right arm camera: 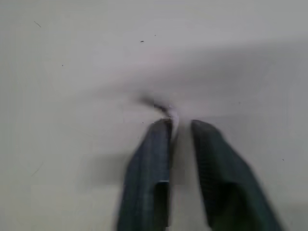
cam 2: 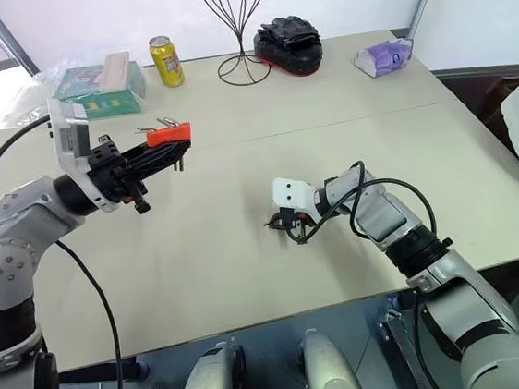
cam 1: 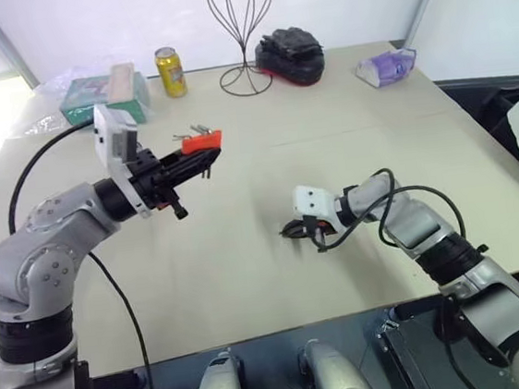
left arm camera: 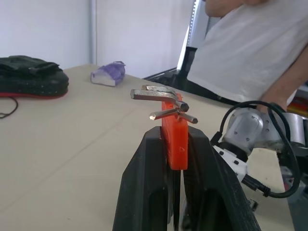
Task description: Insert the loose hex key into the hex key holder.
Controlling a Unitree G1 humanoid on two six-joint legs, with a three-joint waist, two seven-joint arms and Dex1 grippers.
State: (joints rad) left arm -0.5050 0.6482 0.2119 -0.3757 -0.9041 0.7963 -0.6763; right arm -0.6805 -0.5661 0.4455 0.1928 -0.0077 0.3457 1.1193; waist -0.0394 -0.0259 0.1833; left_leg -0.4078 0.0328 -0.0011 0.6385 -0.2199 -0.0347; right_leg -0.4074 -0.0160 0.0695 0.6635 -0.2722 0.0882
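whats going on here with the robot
The left gripper holds the orange hex key holder up above the table, shut on it. The right gripper is down at the tabletop, closing on the loose hex key, which lies on the table. The loose key is not inserted yet. A person stands at the right side of the table.

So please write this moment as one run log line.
left gripper: shut on hex key holder, raised | right gripper: closing at loose hex key on table

The left gripper (cam 1: pixel 202 160) is raised above the table, fingers clamped — the right gripper (cam 1: pixel 293 231) is lowered, fingers nearly together.
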